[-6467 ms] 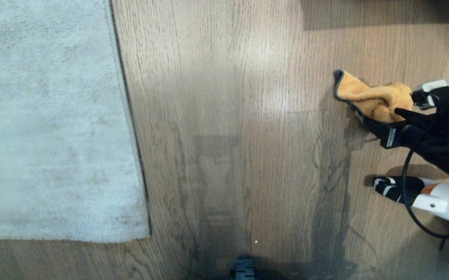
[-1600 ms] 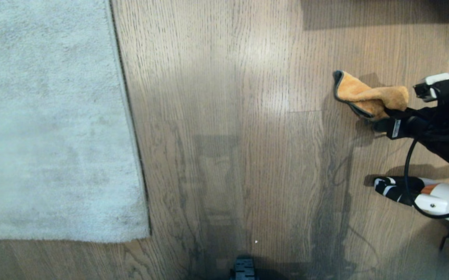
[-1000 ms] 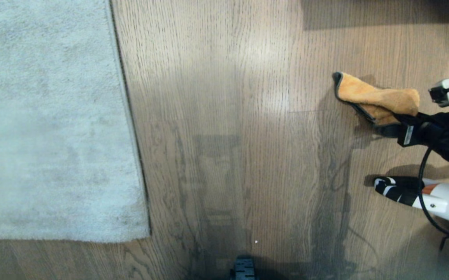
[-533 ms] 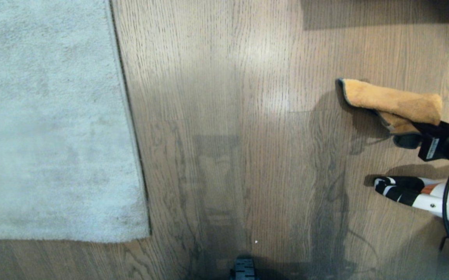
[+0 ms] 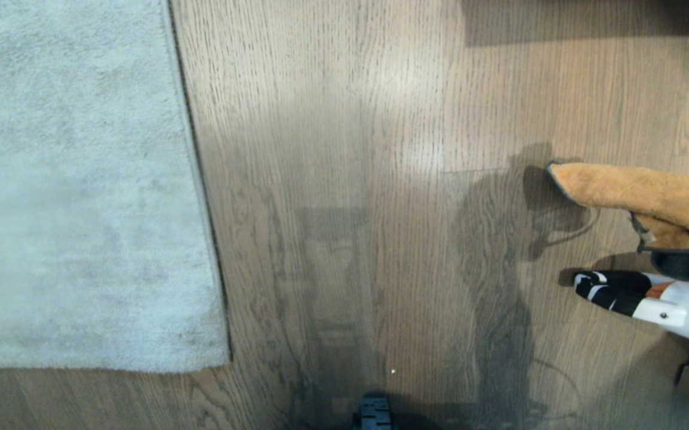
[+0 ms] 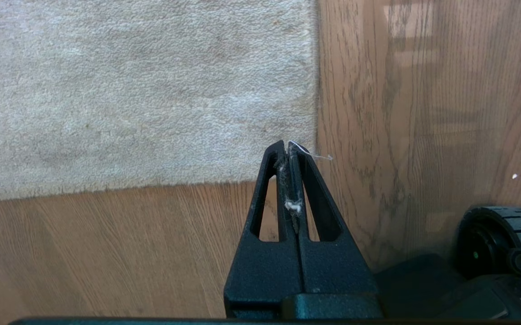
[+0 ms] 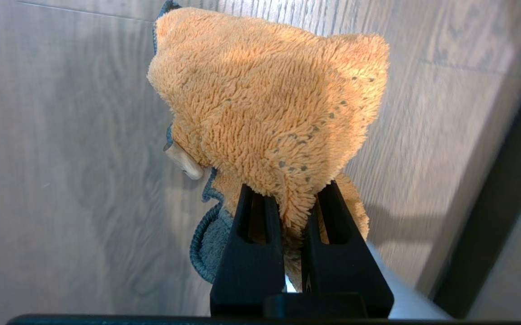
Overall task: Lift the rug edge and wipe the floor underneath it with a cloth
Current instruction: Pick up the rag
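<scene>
The orange-tan fuzzy cloth (image 5: 637, 194) hangs above the floor (image 5: 380, 179) at the right edge of the head view, casting a shadow on the planks. My right gripper (image 5: 688, 257) is shut on one bunched fold of it; in the right wrist view the cloth (image 7: 269, 104) drapes over the gripper (image 7: 290, 194), its dark trim hanging below. The rug edge (image 5: 198, 179) lies flat at the left, with its corner (image 5: 225, 358) nearer me. In the left wrist view my left gripper (image 6: 287, 145) is shut and empty but for lint, hovering just short of the rug corner (image 6: 310, 149).
A white and black object (image 5: 631, 295) lies on the floor beneath the cloth at the right. A black wheel (image 6: 495, 239) of the base sits close to the left gripper. A dark part (image 5: 374, 415) shows at the near middle. Bare planks separate rug and cloth.
My right gripper has risen and drawn back toward the right edge, lifting the cloth off the floor. The rug and the left gripper have not moved.
</scene>
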You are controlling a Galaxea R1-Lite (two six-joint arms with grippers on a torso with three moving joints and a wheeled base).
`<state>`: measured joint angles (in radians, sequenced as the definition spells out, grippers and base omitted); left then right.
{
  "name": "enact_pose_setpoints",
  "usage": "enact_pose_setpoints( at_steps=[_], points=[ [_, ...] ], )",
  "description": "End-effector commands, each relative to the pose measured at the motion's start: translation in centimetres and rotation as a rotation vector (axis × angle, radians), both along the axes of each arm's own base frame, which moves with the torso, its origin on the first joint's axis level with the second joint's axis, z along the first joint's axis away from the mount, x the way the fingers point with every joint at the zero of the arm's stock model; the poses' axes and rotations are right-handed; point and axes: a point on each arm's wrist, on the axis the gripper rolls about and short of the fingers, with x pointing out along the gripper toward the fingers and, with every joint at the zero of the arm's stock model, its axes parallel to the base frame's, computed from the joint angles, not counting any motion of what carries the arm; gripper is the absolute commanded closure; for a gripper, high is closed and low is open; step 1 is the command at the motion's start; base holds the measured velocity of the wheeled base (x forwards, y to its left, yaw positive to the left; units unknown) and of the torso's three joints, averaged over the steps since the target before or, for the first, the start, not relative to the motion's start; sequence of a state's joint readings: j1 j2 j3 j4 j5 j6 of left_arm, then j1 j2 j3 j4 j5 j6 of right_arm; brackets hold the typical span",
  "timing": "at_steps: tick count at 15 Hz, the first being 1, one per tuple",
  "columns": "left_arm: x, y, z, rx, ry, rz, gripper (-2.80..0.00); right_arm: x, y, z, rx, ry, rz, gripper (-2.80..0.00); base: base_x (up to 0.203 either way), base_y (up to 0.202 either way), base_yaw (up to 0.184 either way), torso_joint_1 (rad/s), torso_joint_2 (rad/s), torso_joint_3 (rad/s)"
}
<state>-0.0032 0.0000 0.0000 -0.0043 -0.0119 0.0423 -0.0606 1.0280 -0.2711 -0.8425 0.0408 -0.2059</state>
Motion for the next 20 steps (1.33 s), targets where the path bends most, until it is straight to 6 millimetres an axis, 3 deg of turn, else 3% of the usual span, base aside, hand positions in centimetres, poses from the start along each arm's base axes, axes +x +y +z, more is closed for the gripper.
enact_pose_setpoints(
  at_steps=[1,5,7,14,20],
  points=[
    [0.0,0.0,0.0,0.001,0.000,0.000,0.00,-4.4,0.3,0.4,0.012,-0.097,0.005,0.00,0.000,0.000,0.000,0.000,0.00,0.000],
    [0.0,0.0,0.0,0.001,0.000,0.000,0.00,-9.7,0.6,-1.5,0.038,-0.124,0.007,0.00,0.000,0.000,0.000,0.000,0.00,0.000],
    [0.0,0.0,0.0,0.001,0.000,0.000,0.00,-11.1,0.7,-2.9,0.048,-0.109,0.017,0.00,0.000,0.000,0.000,0.000,0.00,0.000],
    [0.0,0.0,0.0,0.001,0.000,0.000,0.00,-12.5,0.7,-7.7,0.053,-0.074,0.101,0.00,0.000,0.000,0.000,0.000,0.00,0.000],
    [0.0,0.0,0.0,0.001,0.000,0.000,0.00,-12.6,0.6,-9.7,0.107,0.088,0.007,0.00,0.000,0.000,0.000,0.000,0.00,0.000]
  ],
)
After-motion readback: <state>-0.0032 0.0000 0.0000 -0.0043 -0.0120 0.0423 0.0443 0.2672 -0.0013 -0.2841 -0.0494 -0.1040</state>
